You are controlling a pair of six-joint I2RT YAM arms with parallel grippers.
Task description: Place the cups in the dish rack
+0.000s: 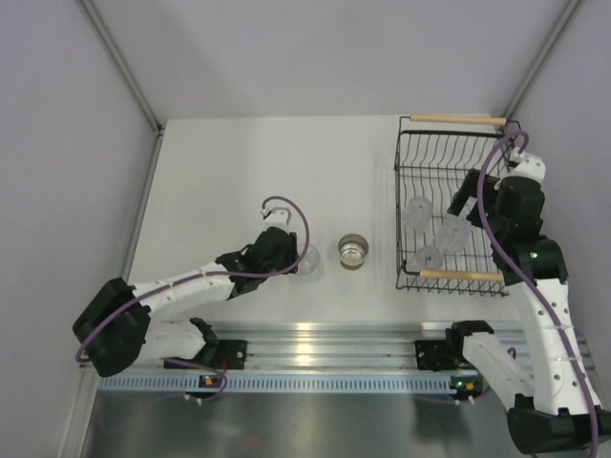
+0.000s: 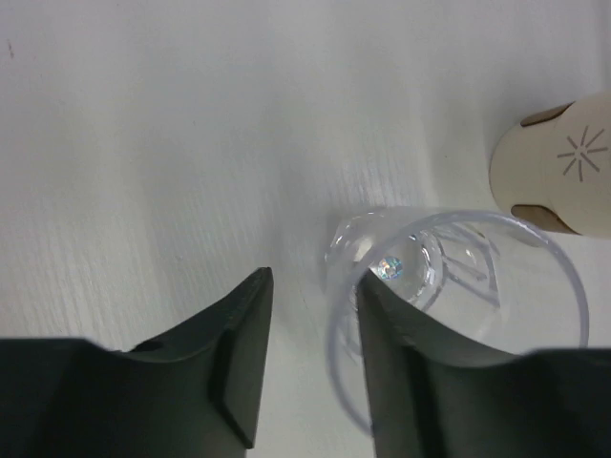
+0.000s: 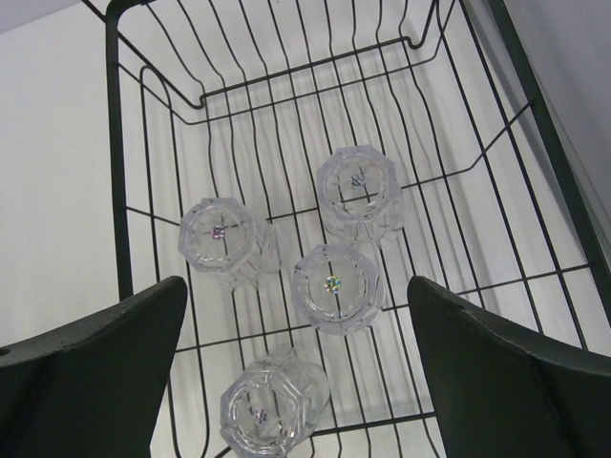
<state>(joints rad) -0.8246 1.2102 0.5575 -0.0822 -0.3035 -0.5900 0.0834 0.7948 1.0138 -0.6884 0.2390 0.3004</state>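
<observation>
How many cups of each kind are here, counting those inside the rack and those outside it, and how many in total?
Clear tumblers: 5 (four in the dish rack, one outside it)
Silver cup with tan outside: 1
Total: 6 cups

Left gripper (image 2: 315, 286): two dark fingers (image 2: 239, 372), parted, straddling one wall of a cup.
Clear tumbler (image 2: 458, 258): upright on the counter (image 2: 143, 143), mouth up, one finger inside the rim, one outside.
Shorter round cup (image 2: 563, 162): cream face with a star mark, tan-brown edges; farther off to the right, apart from the tumbler.
</observation>
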